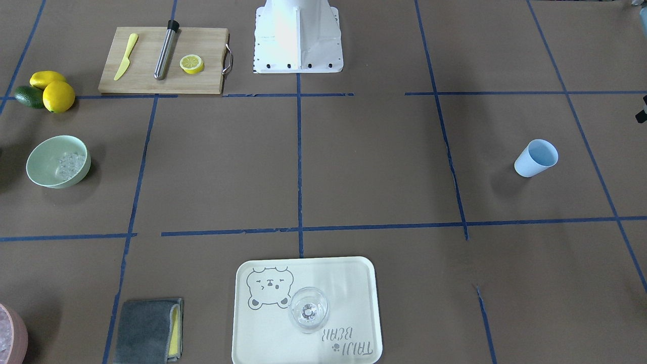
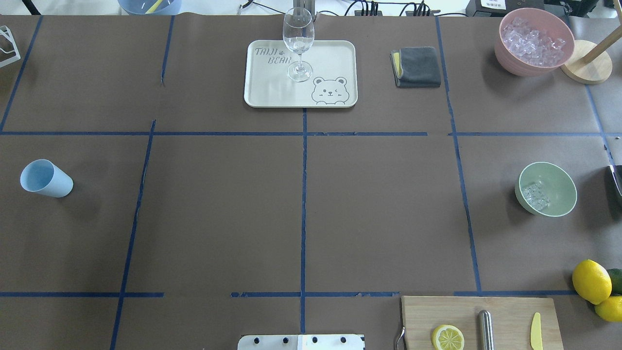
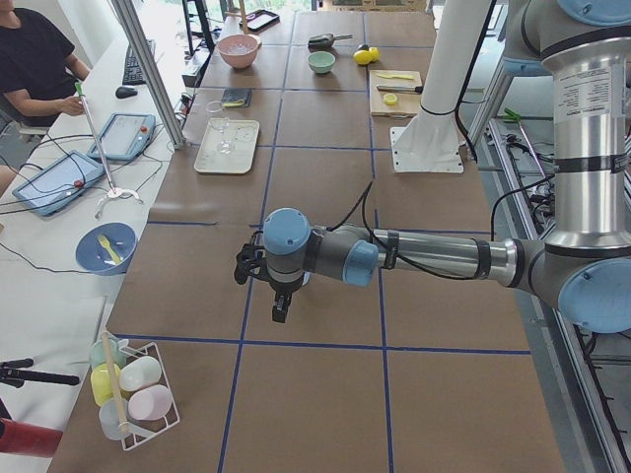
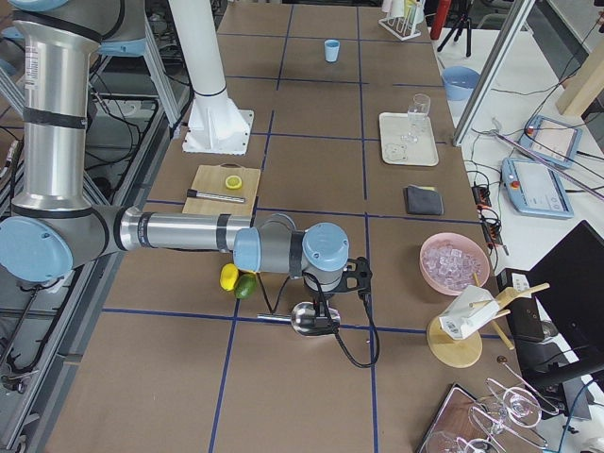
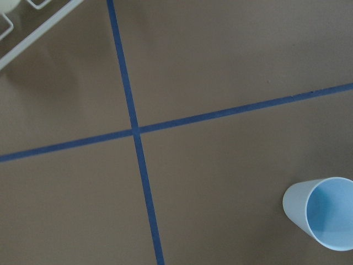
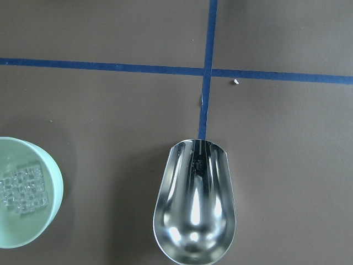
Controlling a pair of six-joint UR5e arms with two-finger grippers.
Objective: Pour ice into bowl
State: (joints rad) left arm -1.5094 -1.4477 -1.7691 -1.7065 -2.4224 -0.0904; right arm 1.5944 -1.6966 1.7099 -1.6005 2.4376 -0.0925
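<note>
The mint-green bowl stands near the table's right end and holds a small heap of clear ice. It also shows in the right wrist view at the lower left, with the ice inside. A shiny metal scoop, empty, lies just right of the bowl in that view. In the exterior right view my right gripper hangs directly over the scoop; I cannot tell whether it is open or shut. My left gripper points down over bare table; it is open.
A pink bowl full of ice stands at the far right corner beside a wooden stand. Also there: a light blue cup, a tray with a wine glass, a grey cloth, a cutting board and lemons.
</note>
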